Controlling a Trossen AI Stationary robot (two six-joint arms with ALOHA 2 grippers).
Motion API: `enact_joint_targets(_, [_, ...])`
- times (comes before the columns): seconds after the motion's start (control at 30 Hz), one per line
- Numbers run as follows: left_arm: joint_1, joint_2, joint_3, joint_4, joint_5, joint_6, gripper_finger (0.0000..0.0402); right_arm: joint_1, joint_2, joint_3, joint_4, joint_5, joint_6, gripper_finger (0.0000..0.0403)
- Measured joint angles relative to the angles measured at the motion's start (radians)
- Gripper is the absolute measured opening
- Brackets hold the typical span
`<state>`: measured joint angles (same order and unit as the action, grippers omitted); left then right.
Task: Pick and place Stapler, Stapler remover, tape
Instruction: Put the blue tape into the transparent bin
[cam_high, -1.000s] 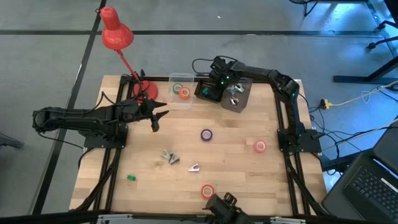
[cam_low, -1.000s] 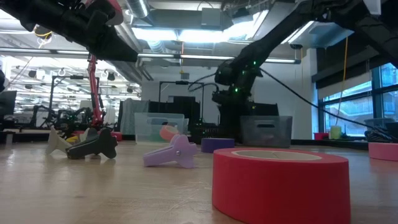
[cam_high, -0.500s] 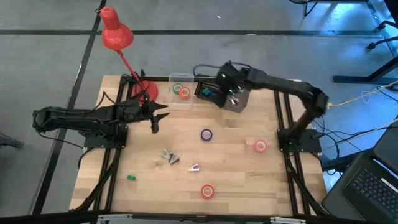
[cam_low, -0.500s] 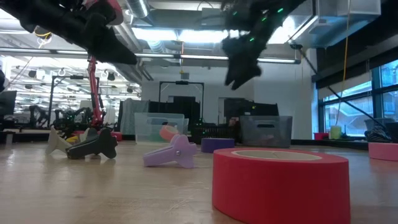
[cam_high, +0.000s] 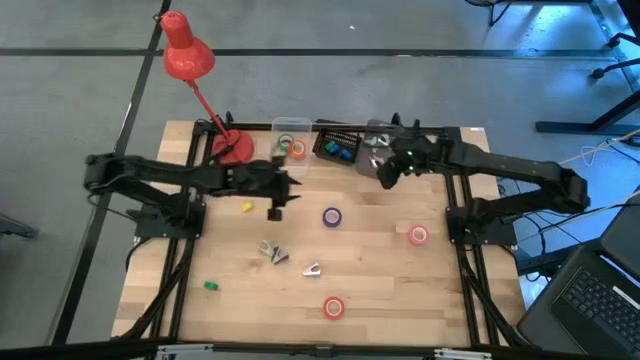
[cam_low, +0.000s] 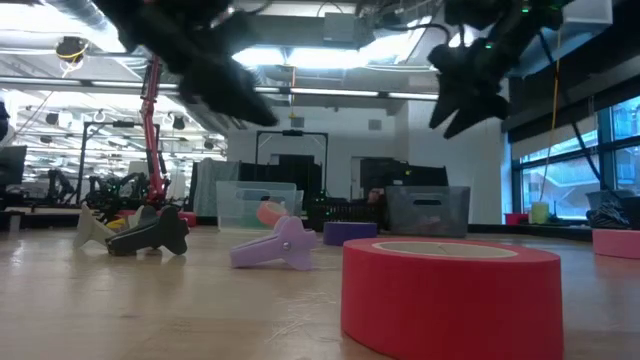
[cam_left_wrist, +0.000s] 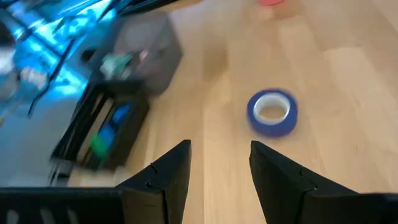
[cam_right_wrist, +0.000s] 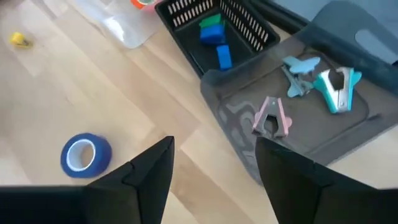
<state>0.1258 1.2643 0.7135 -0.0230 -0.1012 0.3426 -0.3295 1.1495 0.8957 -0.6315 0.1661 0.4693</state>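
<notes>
A blue tape roll (cam_high: 332, 216) lies flat on the wooden table. My left gripper (cam_high: 276, 208) hovers open just to its left; its wrist view shows the roll (cam_left_wrist: 272, 112) ahead of the empty fingers. My right gripper (cam_high: 383, 180) hangs open above the table beside the grey bin (cam_high: 378, 158), nothing between its fingers. In the bin lie stapler removers, pink (cam_right_wrist: 272, 118) and teal (cam_right_wrist: 339, 84). More stapler removers (cam_high: 272, 250) (cam_high: 311, 268) rest on the table. Red tape rolls (cam_high: 418, 235) (cam_high: 333, 307) lie flat nearer the front. A stapler I cannot make out.
A clear container (cam_high: 290, 148) holds a green and an orange roll at the far edge. Beside it stands a black basket (cam_high: 335, 148) with coloured blocks. A red lamp (cam_high: 188, 55) stands far left. A yellow block (cam_high: 246, 207) and a green block (cam_high: 211, 286) lie loose.
My left gripper has swung out toward the table's right, toward the blue tape roll, rolling as it went. My right gripper has risen from over the grey bin and basket and drawn back toward the right and near edges. Nothing on the table has moved.
</notes>
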Motion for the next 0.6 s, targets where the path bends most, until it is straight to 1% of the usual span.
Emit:
enact_joint_targets(0.2, [-0.050, 0.220, 0.198, -0.033, 0.018, 0.145, 0.0155, 0.018, -0.058, -0.051, 0.022, 0.000, 0.026, 0.0226])
enact_joint_targets(0.33, [-0.078, 0.325, 0.286, -0.097, 0.018, 0.184, 0.0155, 0.028, -0.060, -0.052, 0.023, 0.000, 0.023, 0.0226])
enact_joint_targets(0.5, [-0.109, 0.418, 0.329, -0.116, 0.017, 0.195, 0.0155, 0.028, -0.060, -0.052, 0.027, 0.000, 0.017, 0.0226])
enact_joint_targets(0.6, [-0.123, 0.450, 0.334, -0.116, 0.018, 0.195, 0.0155, 0.027, -0.060, -0.052, 0.029, 0.000, 0.002, 0.0226])
